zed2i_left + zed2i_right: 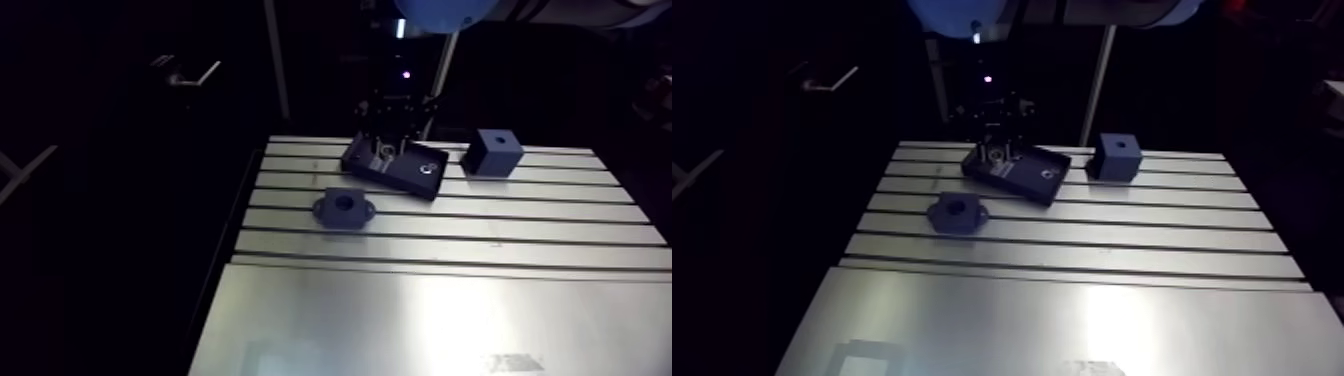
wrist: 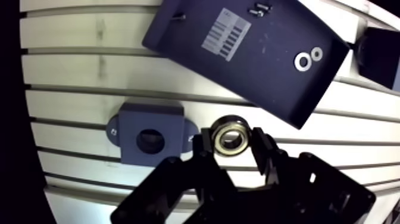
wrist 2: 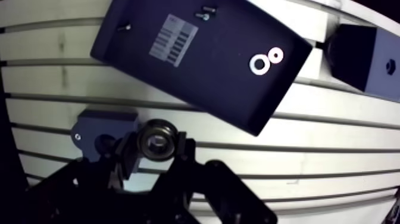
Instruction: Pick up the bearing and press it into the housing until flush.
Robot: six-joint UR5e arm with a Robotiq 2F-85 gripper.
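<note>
Wrist view: I see claw [image 2: 233, 146] clamped on bearing [image 2: 231, 136]; housing [image 2: 150, 138] flat on table [image 2: 71, 65] beside claw, dark tray [image 2: 250, 59] ahead.

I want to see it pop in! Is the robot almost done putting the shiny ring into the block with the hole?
About halfway. Done: the bearing is picked up, clamped between the two fingers of the gripper. In hand: holding it, with the housing off to the gripper's side. Left: the housing's hole is empty, so lining the bearing up and pressing it in flush is yet to come.
</note>
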